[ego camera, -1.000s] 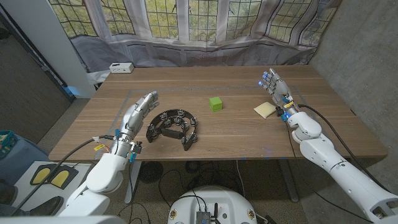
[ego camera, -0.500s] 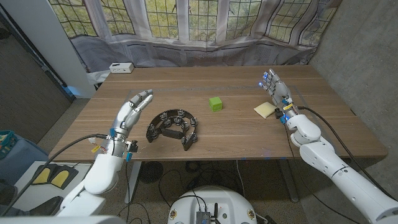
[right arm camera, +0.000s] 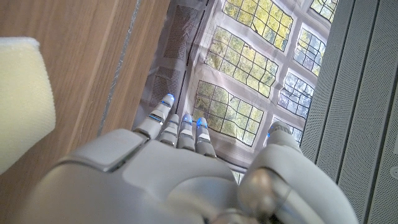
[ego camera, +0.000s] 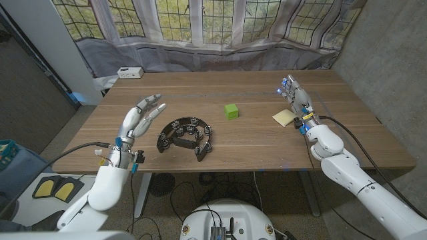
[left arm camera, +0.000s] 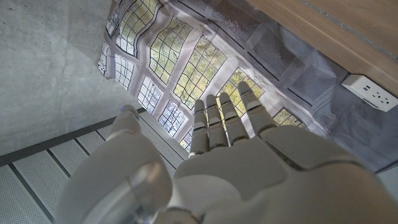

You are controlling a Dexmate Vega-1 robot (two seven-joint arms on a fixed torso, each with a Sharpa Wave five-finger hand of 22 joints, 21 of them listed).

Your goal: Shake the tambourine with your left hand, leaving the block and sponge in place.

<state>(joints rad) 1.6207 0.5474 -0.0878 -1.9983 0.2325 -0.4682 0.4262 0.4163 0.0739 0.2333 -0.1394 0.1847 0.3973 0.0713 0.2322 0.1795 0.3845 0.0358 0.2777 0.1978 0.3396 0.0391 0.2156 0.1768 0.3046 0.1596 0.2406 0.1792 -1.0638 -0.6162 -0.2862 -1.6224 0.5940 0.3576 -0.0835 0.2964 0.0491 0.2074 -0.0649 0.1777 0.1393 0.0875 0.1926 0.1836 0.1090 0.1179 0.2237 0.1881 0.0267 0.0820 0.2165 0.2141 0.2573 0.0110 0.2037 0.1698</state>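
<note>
Tambourine [ego camera: 186, 135]: a black half-moon frame with metal jingles, lying flat on the wooden table [ego camera: 253, 150] at left of centre, toward the near edge. Nothing touches it.

Left hand [ego camera: 137, 119]: positioned just left of the tambourine and apart from it. Fingers are extended and slightly spread, pointing toward the far right; the hand holds nothing. In the left wrist view the palm of the left hand [left arm camera: 249, 168] shows with the fingers [left arm camera: 219, 121] straight and side by side, the thumb set off to one side.

Green block [ego camera: 231, 111]: on the table, farther back and right of the tambourine, well apart from it.

Yellow sponge [ego camera: 283, 117]: on the table at right, just beside the right hand [ego camera: 297, 100].

Right hand: fingers extended and close together, holding nothing. The right wrist view shows the same hand [right arm camera: 186, 174] with the sponge [right arm camera: 22, 99] beside it, not in contact.

White power strip [ego camera: 129, 72]: at the far left corner of the table.
</note>
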